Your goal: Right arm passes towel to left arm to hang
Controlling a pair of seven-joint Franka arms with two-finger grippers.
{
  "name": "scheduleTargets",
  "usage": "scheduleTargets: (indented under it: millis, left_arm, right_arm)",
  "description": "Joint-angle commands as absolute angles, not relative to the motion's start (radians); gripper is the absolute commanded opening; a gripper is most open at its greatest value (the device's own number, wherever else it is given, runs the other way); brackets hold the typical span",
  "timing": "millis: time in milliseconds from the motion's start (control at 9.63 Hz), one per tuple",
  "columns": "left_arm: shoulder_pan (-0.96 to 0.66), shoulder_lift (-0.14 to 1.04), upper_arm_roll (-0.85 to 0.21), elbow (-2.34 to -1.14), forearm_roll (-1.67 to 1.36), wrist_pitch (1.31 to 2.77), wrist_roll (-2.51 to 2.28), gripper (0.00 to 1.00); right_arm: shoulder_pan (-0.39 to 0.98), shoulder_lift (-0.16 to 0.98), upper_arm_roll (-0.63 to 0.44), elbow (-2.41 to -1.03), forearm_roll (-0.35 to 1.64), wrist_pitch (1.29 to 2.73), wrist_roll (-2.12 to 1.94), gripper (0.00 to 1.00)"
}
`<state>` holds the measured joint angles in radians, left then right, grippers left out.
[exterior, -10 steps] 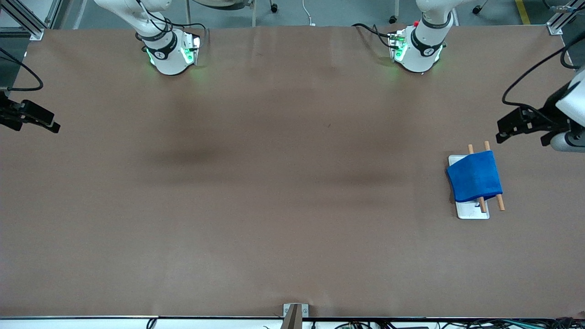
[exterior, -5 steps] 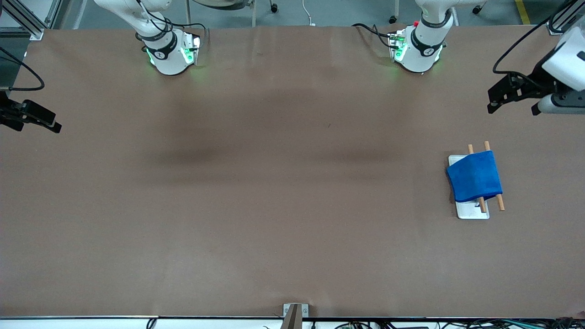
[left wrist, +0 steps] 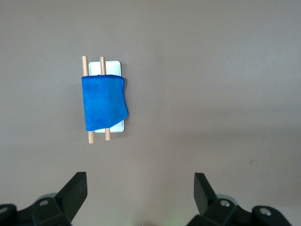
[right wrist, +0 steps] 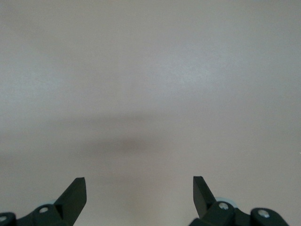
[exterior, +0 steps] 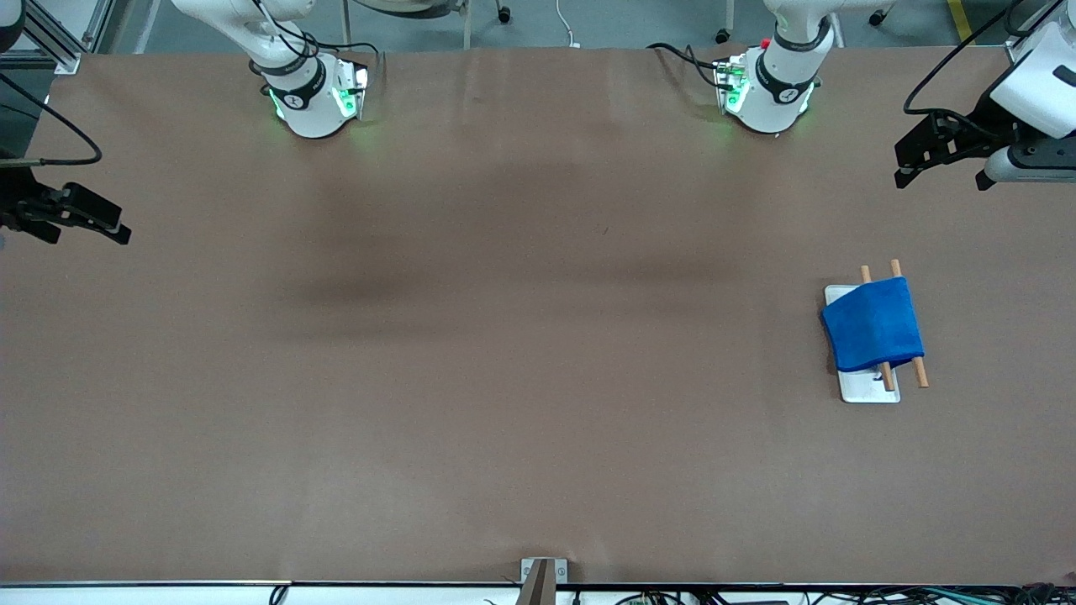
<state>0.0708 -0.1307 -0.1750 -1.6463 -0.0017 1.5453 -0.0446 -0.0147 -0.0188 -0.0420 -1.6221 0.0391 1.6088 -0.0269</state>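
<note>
Towel (exterior: 872,324) already hangs over two rods (exterior: 920,374) on the stand (exterior: 870,390), near the surface's edge at the left arm's end. Left end effector (exterior: 941,161) and right end effector (exterior: 84,223) both wide open, empty, over opposite surface edges; nothing left to do.

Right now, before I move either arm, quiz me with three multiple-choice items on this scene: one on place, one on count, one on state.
1. Where is the towel?
A. Draped over the rack's dowels, toward the left arm's end of the table
B. Flat on the table under the right claw
C. Held in the left claw

2. How many wooden dowels stick out from under the towel?
A. One
B. Two
C. Four

3. What state are the claws in?
A. Both shut, empty
B. Right shut on the towel
C. Both open, empty

Answers:
1 A: it lies across the dowels above the white base.
2 B: two rods show in the left wrist view.
3 C: the left claw and the right claw show fingers spread, with nothing between them.
</note>
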Motion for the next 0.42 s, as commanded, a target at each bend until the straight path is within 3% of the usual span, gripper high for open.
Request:
scheduleTargets:
  millis: [0,311]
  left_arm:
    - [0.067,-0.092,-0.167,-1.642,-0.014,1.552,-0.049,1.00]
    - [0.064,-0.072,-0.172,-1.620,-0.005,1.551,-0.051,1.00]
  right_arm:
    - [-0.012,-0.028,-0.043,-1.646,0.049,1.611,-0.020,1.00]
    - [-0.014,-0.043,-0.043,-1.680,0.049,1.606,-0.021,1.00]
